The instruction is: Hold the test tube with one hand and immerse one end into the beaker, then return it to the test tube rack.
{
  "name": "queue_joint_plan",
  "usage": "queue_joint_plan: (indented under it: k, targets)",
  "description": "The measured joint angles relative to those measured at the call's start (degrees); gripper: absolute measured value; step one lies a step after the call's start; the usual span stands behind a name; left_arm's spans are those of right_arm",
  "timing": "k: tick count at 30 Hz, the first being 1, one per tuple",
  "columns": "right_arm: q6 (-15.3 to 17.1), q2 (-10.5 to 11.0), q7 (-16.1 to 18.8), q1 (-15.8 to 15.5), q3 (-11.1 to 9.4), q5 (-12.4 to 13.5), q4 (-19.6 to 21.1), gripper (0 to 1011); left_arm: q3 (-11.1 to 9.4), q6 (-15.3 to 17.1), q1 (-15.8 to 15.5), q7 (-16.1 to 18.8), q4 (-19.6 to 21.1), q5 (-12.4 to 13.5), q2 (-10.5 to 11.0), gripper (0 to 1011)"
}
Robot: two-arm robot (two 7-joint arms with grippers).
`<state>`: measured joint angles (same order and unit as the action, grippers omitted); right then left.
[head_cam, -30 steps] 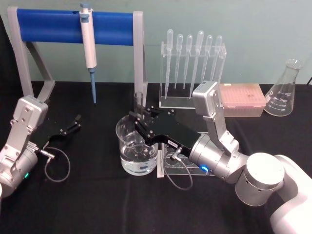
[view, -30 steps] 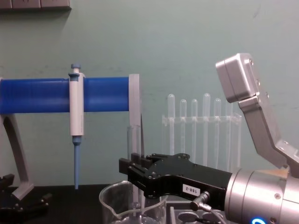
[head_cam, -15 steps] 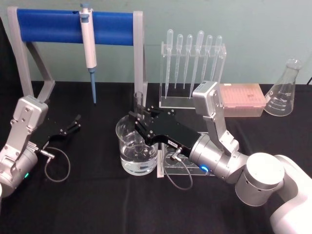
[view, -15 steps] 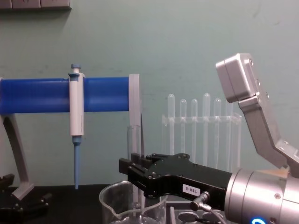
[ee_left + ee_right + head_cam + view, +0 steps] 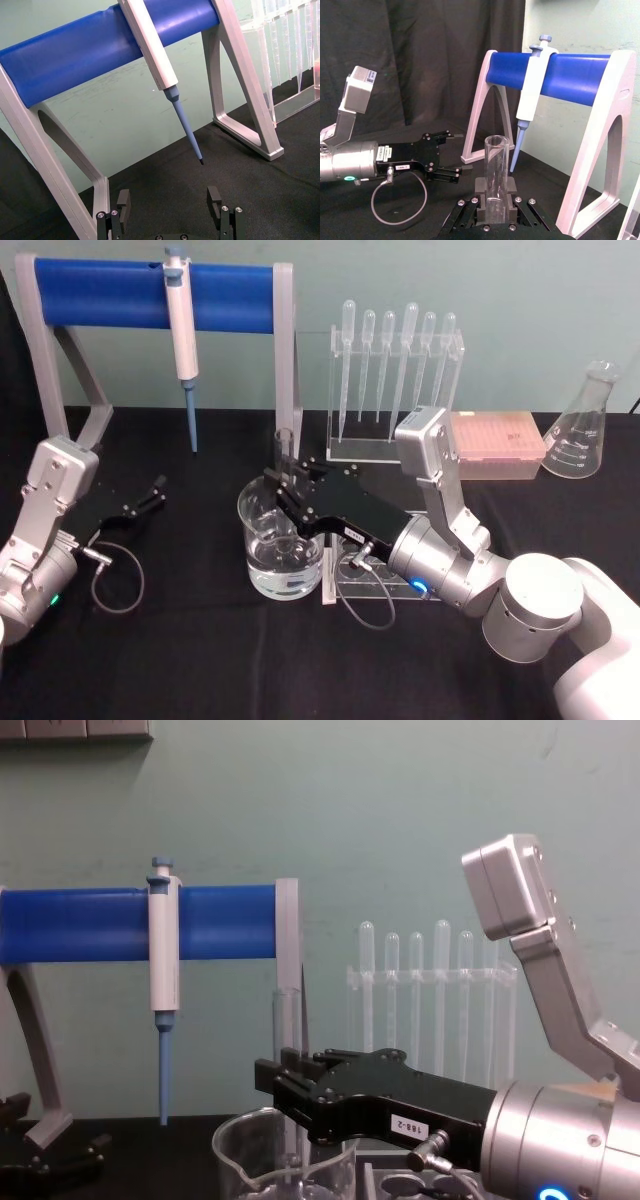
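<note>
While your right arm reached in over the black table (image 5: 200,660), black two-jaw right gripper (image 5: 284,486): its fingers were clamped on the long clear glass test tube (image 5: 284,448), just above the rim of the wide clear glass beaker (image 5: 258,565).
Test tube: it stood upright in that grip, open rim up, with its lower end down inside the beaker near the far wall. You could not tell whether the tip met the liquid.
Beaker: it sat mid-table, partly filled with clear liquid.
Rack: the clear plastic test tube rack (image 5: 338,580) lay just beside the beaker, under your right wrist.
Left gripper (image 5: 155,490): it rested low at the table's left, well apart from the beaker, its fingers spread with nothing between them.
Behind: the white-and-blue pipettor (image 5: 181,330) hung on the blue-barred stand (image 5: 100,292), and the frosted pipettes (image 5: 395,350) stood in a clear holder (image 5: 345,445).
</note>
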<state>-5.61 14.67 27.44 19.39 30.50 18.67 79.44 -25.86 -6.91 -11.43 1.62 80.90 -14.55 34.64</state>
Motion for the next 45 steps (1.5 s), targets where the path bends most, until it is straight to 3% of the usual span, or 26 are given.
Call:
queue_joint_plan:
  k: [45]
  targets:
    - [0.0,0.0,0.0,0.0,0.0,0.0,0.0,225,0.0,0.0,0.0,0.0,0.0,0.0,0.0,1000]
